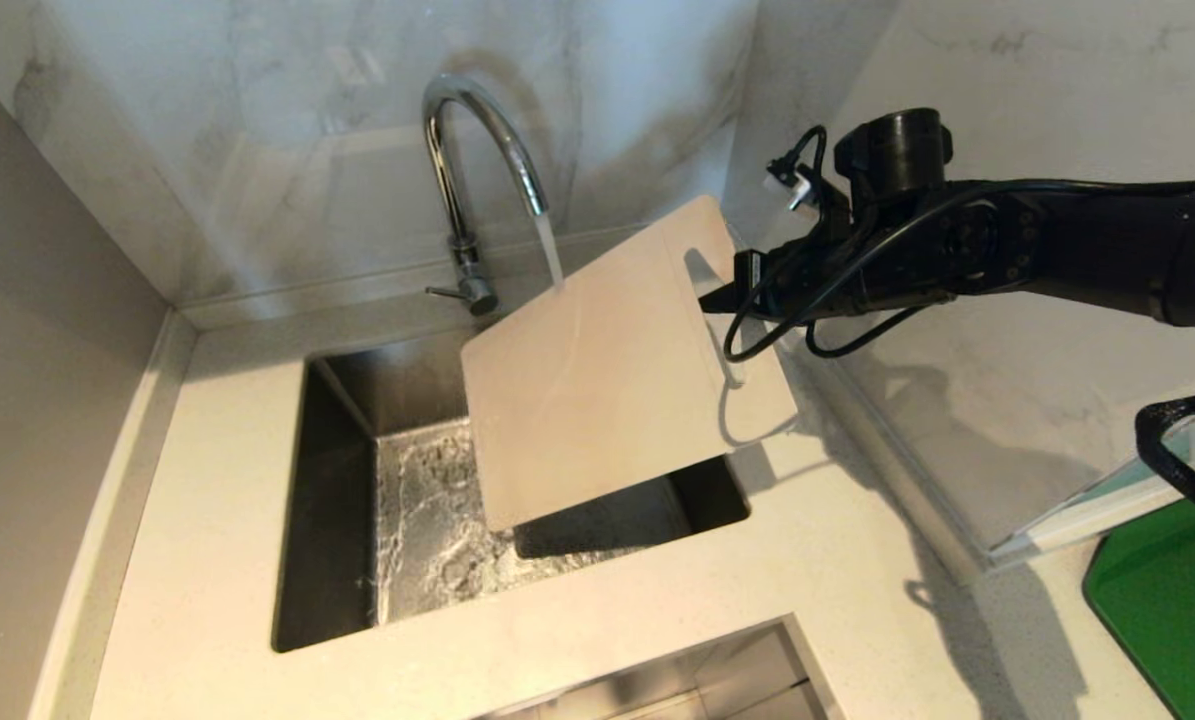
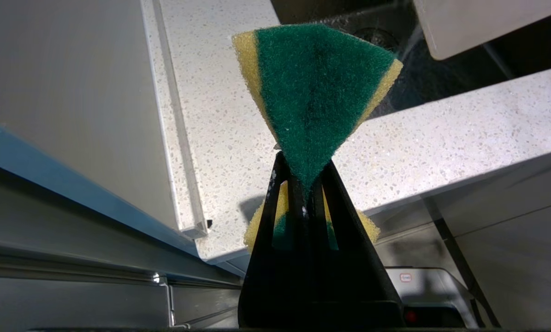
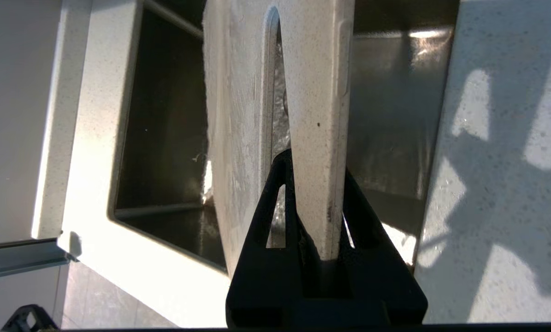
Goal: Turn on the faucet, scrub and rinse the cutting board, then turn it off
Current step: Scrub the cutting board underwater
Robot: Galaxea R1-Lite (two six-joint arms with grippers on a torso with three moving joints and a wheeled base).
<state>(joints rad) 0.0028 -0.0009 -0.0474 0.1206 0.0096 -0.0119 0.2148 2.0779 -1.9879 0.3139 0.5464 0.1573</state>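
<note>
**Ana:** Cutting board (image 1: 597,390) is up in the air over the sink (image 1: 337,520), tilted, with its far edge under the faucet (image 1: 467,190). Water is running off the spout and hitting the board near that top edge.

**Ben:** Who has it?

**Ana:** The right gripper (image 1: 719,297), reaching in from the right side. Its fingers (image 3: 280,193) are pinching the board's short end, right by the handle slot; one finger sits on each face of the board.

**Ben:** And the water?

**Ana:** It sheets down the board's face, and the sink floor below is wet and glistening. The faucet's small lever (image 1: 449,292) sticks out to the left at its base.

**Ben:** Where's the left arm?

**Ana:** Out of the head view. From its own camera, the left gripper (image 2: 305,184) is raised above the counter's front edge, pressed tight on a green and yellow sponge (image 2: 316,87). The sponge fans out above the fingertips, green scrub side facing the camera, and a corner of the board shows above the sink beyond it.

**Ben:** Anything else around?

**Ana:** A green mat (image 1: 1172,600) lies on the counter at the far right, well apart from the sink.
</note>
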